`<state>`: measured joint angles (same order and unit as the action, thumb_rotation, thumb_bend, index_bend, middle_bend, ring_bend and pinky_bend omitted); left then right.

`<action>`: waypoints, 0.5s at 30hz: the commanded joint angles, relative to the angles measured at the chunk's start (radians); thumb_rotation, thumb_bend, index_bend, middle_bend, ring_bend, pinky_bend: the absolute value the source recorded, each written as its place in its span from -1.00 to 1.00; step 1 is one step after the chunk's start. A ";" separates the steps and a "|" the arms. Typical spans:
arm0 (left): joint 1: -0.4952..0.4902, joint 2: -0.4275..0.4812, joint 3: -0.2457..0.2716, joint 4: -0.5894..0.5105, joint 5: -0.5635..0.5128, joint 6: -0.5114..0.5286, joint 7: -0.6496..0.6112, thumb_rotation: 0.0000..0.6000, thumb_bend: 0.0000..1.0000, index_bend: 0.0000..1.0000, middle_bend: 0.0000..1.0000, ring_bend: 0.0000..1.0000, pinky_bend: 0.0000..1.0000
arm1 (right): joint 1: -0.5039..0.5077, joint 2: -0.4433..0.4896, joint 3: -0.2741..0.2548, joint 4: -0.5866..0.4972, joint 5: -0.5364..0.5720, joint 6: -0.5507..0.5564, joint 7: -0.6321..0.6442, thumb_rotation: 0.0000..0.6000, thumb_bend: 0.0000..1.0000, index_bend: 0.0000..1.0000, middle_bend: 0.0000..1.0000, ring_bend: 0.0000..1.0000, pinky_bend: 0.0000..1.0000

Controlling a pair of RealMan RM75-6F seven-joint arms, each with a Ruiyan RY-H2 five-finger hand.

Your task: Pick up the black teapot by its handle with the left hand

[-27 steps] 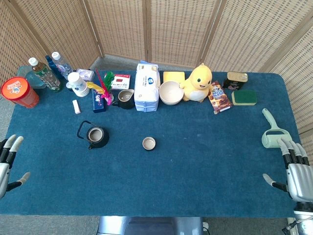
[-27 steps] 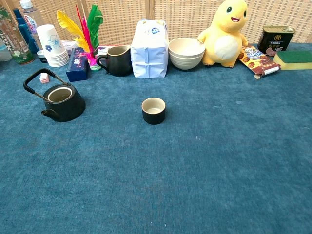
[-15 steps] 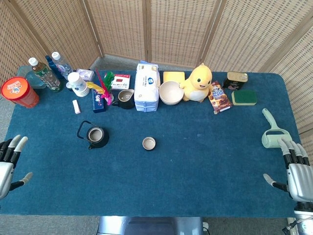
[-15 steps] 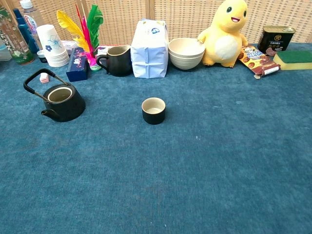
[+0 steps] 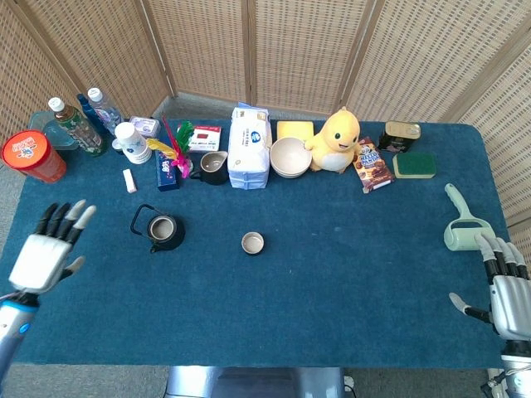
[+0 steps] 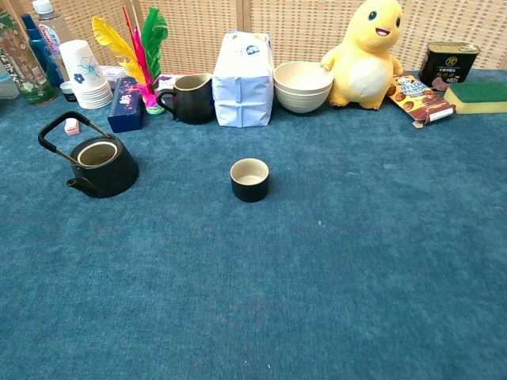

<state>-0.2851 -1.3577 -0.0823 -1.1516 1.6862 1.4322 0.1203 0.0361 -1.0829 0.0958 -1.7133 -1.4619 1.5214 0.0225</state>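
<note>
The black teapot (image 5: 163, 231) stands lidless on the blue table, its thin bail handle (image 5: 143, 212) tilted up toward the back left. The chest view shows the same teapot (image 6: 101, 165) and its handle (image 6: 57, 128) at the left. My left hand (image 5: 46, 249) hovers over the table's left side, open with fingers spread, well to the left of the teapot and touching nothing. Open too, my right hand (image 5: 504, 288) sits at the table's right front corner. Neither hand appears in the chest view.
A small black cup (image 5: 252, 243) stands mid-table. Along the back are bottles (image 5: 76, 126), paper cups (image 5: 132, 143), a feather box (image 5: 170, 166), a black pitcher (image 5: 213, 167), a tissue pack (image 5: 249, 147), a bowl (image 5: 289, 157) and a yellow plush dinosaur. A lint roller (image 5: 460, 221) lies right.
My left hand has left the table's left front edge and moved in over the table toward the teapot. The right hand has barely moved.
</note>
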 commanded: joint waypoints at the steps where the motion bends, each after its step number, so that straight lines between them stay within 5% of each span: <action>1: -0.069 -0.055 -0.021 0.018 -0.006 -0.097 0.067 1.00 -0.68 -1.00 -1.00 -1.00 -0.90 | 0.002 -0.001 0.002 0.003 0.005 -0.005 0.002 1.00 -1.00 -1.00 -1.00 -1.00 -1.00; 6: -0.145 -0.108 -0.061 -0.006 -0.065 -0.210 0.234 1.00 -0.68 -1.00 -1.00 -1.00 -0.90 | 0.002 0.001 0.005 0.005 0.013 -0.007 0.010 1.00 -1.00 -1.00 -1.00 -1.00 -1.00; 15: -0.172 -0.156 -0.061 -0.042 -0.087 -0.215 0.466 1.00 -0.68 -1.00 -1.00 -1.00 -0.90 | 0.003 0.007 0.008 0.008 0.019 -0.013 0.031 1.00 -1.00 -1.00 -1.00 -1.00 -1.00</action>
<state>-0.4420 -1.4930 -0.1406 -1.1825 1.6096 1.2248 0.5357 0.0387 -1.0757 0.1035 -1.7052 -1.4430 1.5085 0.0539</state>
